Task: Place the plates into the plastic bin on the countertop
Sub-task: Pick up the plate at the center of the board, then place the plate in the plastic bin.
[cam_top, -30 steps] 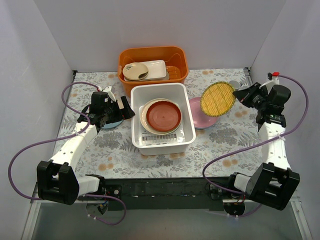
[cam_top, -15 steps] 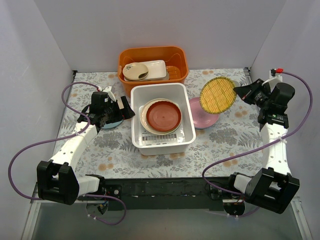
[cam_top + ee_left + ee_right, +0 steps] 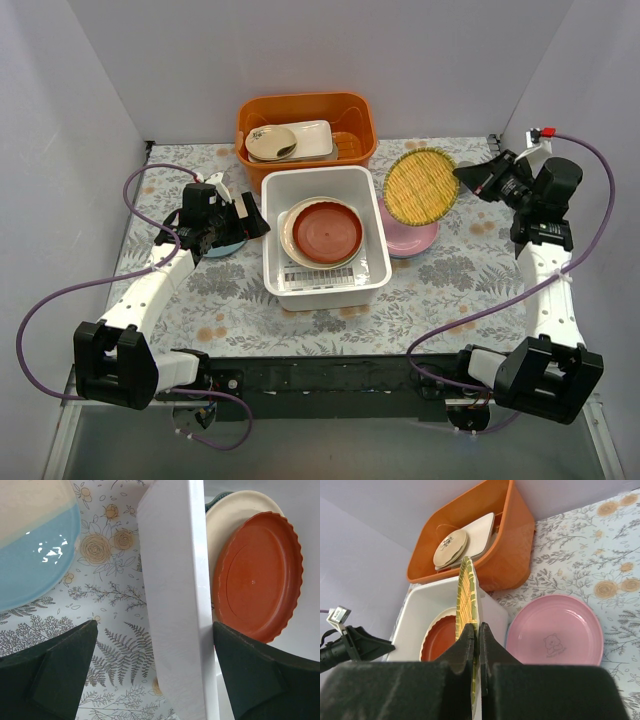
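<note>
No brand or label to read anywhere I look. The closest thing is the pink plate [image 3: 555, 635], which carries a little bear drawing with a mark under it too small to make out.

The right gripper [image 3: 476, 630] has its two fingers nipped tight on the rim of the yellow woven-look plate [image 3: 466, 595]. From the wrist camera the plate shows almost edge-on, standing up out of the grip. From above, that plate [image 3: 421, 186] hangs in the air, tilted, face towards us, just to the right of the plastic bin [image 3: 322, 176] and partly over the pink plate lying flat on the countertop [image 3: 230, 300].

In the bin the red-brown plate [image 3: 327, 231] lies on top of the cream plate [image 3: 288, 225].

On the left, the left gripper [image 3: 155, 675] is spread wide and holds nothing. One finger is outside the bin's left wall over the flowered surface, the other on the inner side by the red-brown plate. I can't tell whether either touches the wall. The light blue plate [image 3: 35, 555] sits on the countertop just beside it.

At the back stands the orange tub [image 3: 305, 105], with dishes in it.
</note>
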